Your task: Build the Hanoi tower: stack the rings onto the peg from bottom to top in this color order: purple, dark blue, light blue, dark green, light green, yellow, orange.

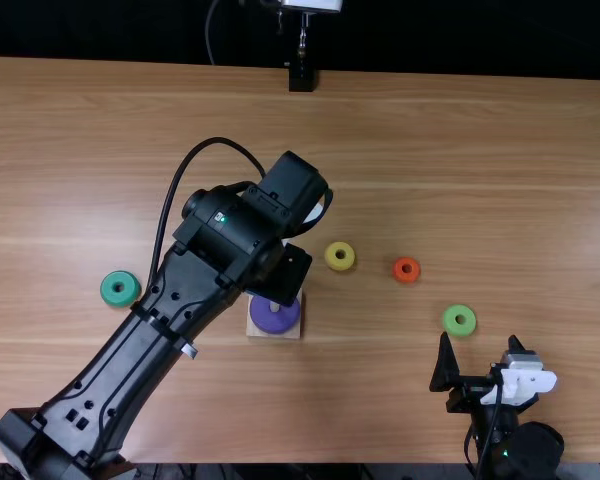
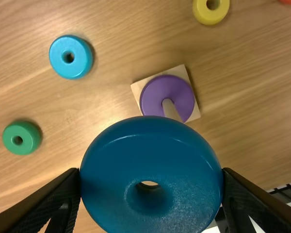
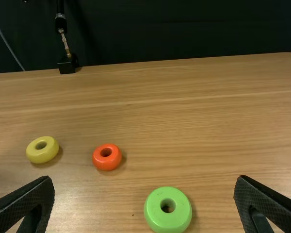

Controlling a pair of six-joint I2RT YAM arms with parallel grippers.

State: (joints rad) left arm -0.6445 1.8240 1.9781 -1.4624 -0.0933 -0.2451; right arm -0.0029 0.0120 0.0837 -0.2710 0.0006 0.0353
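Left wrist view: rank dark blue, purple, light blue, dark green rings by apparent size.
Largest to smallest as they look:
1. Dark blue ring, held close to the camera, so its true size against the others is unsure from this view
2. Purple ring
3. Light blue ring
4. Dark green ring

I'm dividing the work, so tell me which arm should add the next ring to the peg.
Likely the left: its gripper holds the dark blue ring near the peg; the right gripper is empty and farther off.
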